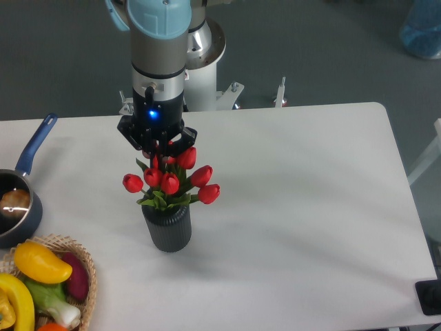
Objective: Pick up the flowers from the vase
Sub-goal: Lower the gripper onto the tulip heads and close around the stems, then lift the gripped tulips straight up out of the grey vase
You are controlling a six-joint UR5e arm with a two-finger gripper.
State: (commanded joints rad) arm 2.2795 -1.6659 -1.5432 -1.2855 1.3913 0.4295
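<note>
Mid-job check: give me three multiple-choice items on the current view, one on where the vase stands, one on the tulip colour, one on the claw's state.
1. Where does the vase stand?
A. On the white table, right of the wicker basket
B. Inside the saucepan
C. At the table's far right edge

2. What colour are the buds of the flowers?
A. Yellow
B. Red
C. White

3. What is the claw doing?
A. Parked far off at the right
B. Gripping the saucepan handle
C. Closed on the top of the bunch, stems in the vase

Answers:
1 A: the ribbed dark cylinder sits on the table, with the basket at the lower left.
2 B: every visible bud is red.
3 C: the fingers pinch the upper buds, and the leaves sit at the vase mouth.
</note>
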